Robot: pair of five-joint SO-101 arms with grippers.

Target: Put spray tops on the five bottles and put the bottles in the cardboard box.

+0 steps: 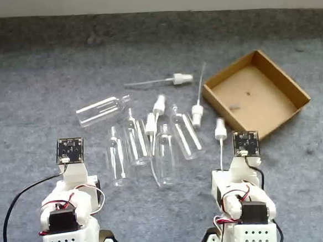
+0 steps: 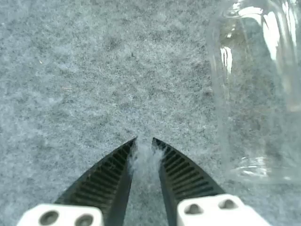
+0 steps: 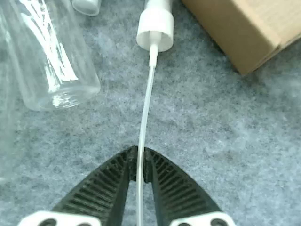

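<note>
Right wrist view: gripper (image 3: 139, 157) pinches the spray top (image 3: 155, 29) tube

The grey tabletop (image 1: 36, 80) wore a matt, fuzzy, felt-like cloth. The clear cylindrical bottles (image 1: 164, 154) looked like smooth, glossy plastic. The white plastic spray tops (image 1: 220, 129) were smooth with a soft sheen and had thin translucent tubes. The brown cardboard box (image 1: 283, 75) was matt, plain paperboard. The black ribbed jaws seemed matt plastic.
</note>
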